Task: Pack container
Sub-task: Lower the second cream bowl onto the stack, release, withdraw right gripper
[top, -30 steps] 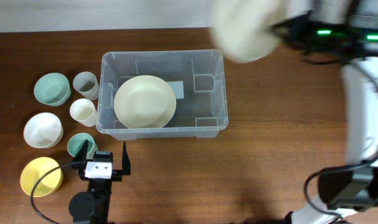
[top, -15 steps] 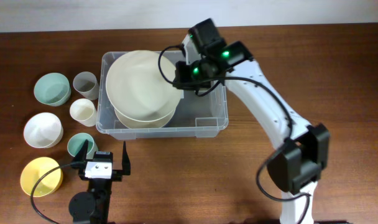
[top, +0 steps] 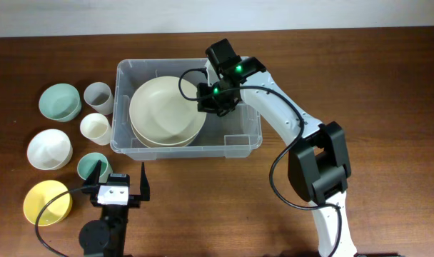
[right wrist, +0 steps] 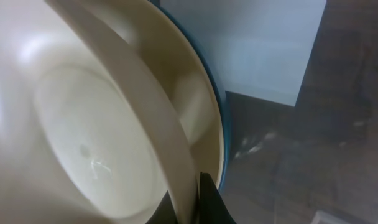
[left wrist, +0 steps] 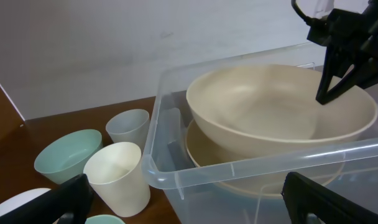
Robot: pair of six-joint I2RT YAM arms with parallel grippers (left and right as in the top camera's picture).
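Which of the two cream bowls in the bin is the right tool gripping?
The upper cream bowl: the right tool pinches its rim; the lower bowl lies beneath it.

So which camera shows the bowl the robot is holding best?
Left wrist view: the held bowl shows big and side-on inside the container. Overhead shows it from above; right wrist only its rim and inside.
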